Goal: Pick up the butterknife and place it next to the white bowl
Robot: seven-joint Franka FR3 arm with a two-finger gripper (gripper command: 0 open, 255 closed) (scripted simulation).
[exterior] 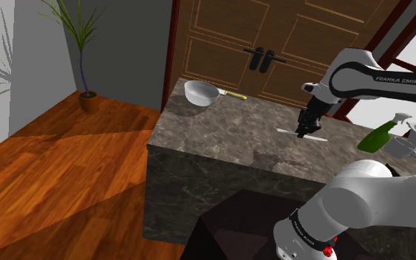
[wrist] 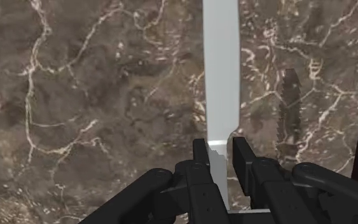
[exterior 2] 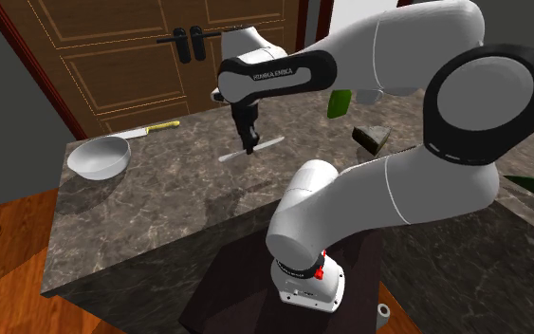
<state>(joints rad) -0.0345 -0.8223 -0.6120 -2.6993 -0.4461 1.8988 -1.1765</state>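
straddling slim white butterknife (wrist: 220, 76), gripper (wrist: 220, 156) over counter (wrist: 95, 95)

A home: panelled double door (exterior: 273, 29), plank floor (exterior: 66, 177), potted plant (exterior: 86, 77), dark marble counter (exterior: 221, 125).

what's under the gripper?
The white butterknife, held up above the marble counter, extending away from the gripper. Its near end is covered by the gripper, so that part can't be seen.

Potted plant (exterior: 89, 102), green spray bottle (exterior: 380, 137), wooden door (exterior: 221, 59)
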